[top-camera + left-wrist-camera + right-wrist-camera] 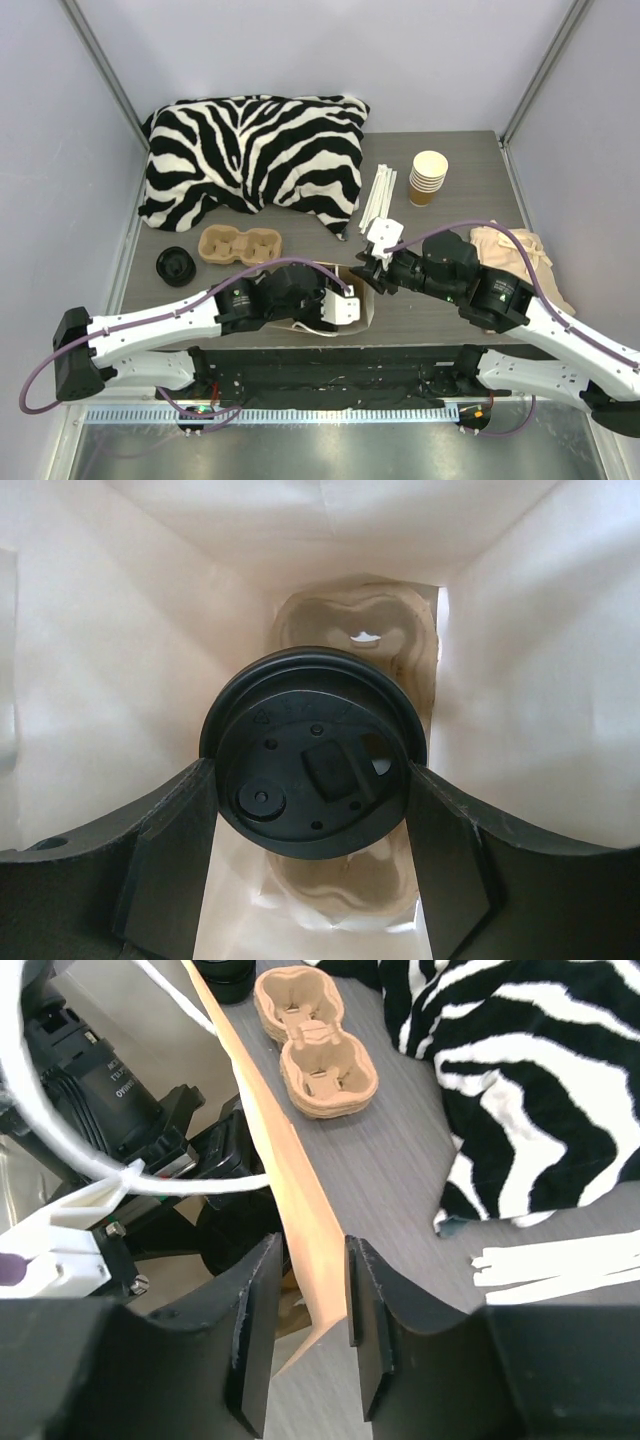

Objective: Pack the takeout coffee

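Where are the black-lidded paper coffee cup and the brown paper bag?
black-lidded paper coffee cup (pixel 315 755): left wrist view, top of its lid.
brown paper bag (pixel 310 1220): right wrist view, side wall near the rim.

Grey table (pixel 480 160) with zebra pillow (pixel 255 155), cup stack (pixel 428 178), carrier (pixel 239 244)

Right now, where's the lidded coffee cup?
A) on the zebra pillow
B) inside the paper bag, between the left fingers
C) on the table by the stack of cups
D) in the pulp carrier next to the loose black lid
B: the left wrist view shows the takeout coffee between the left fingers, with paper bag walls all round and a pulp cup carrier beneath it.
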You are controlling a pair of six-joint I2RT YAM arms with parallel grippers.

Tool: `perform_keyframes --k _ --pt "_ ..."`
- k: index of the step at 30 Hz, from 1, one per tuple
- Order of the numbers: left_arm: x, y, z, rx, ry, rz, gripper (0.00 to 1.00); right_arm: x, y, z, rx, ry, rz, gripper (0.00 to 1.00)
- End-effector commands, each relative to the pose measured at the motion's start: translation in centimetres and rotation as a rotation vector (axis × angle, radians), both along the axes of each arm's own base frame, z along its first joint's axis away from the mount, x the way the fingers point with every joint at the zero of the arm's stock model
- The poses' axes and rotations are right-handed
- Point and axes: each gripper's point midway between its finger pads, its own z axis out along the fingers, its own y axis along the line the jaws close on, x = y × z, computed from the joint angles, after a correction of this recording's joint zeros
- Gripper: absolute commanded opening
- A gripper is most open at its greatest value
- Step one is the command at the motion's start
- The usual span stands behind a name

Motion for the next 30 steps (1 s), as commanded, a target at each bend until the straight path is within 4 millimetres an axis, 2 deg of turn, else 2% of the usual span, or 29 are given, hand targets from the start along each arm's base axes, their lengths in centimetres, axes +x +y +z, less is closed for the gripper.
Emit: perform_keyframes --k 1,4,13,16,19,20,21,22,25,26,30 --pt "-0.3 -0.2 0.6 -0.025 -0.020 -0.020 0.00 -0.1 0.1 1.1 0.042 0.059 -0.026 0.45" --pt "-0.5 -0.3 0.6 -0.024 -0.021 -0.027 0.00 0.0 0.3 0.9 0.030 0.089 -0.021 0.50" --pt "-1.1 -0.5 0.4 -0.020 -0.019 -0.050 0.00 0.3 1.4 0.0 -0.020 0.133 0.018 0.44" --pt "-1.1 -0.6 0.3 -0.019 -0.019 -0.049 0.00 -0.1 1.9 -1.0 -0.055 0.144 0.069 0.44" --pt "-1.1 -0.6 0.3 -0.018 -0.020 -0.047 0.00 -0.2 2.1 -1.9 -0.083 0.145 0.093 0.36" --pt "-1.0 -0.5 0.2 -0.016 -0.022 -0.043 0.00 0.1 2.3 -2.1 -0.095 0.142 0.089 0.25" --pt "-0.9 -0.5 0.2 -0.012 -0.027 -0.042 0.00 0.5 2.4 -1.6 -0.092 0.127 0.079 0.17" --pt "-0.8 -0.5 0.4 -0.012 -0.033 -0.039 0.00 1.3 2.2 -1.5 -0.098 0.109 0.037 0.03" --pt "-0.4 -0.3 1.0 -0.022 -0.055 -0.019 0.00 2.5 1.6 0.5 -0.052 0.033 -0.027 0.01" --pt "-0.3 -0.2 1.1 -0.020 -0.059 -0.016 0.00 3.2 1.4 1.7 -0.013 -0.007 -0.063 0.01" --pt "-0.2 0.1 0.9 -0.006 -0.076 -0.021 0.00 2.3 1.2 3.1 0.027 -0.069 -0.033 0.01"
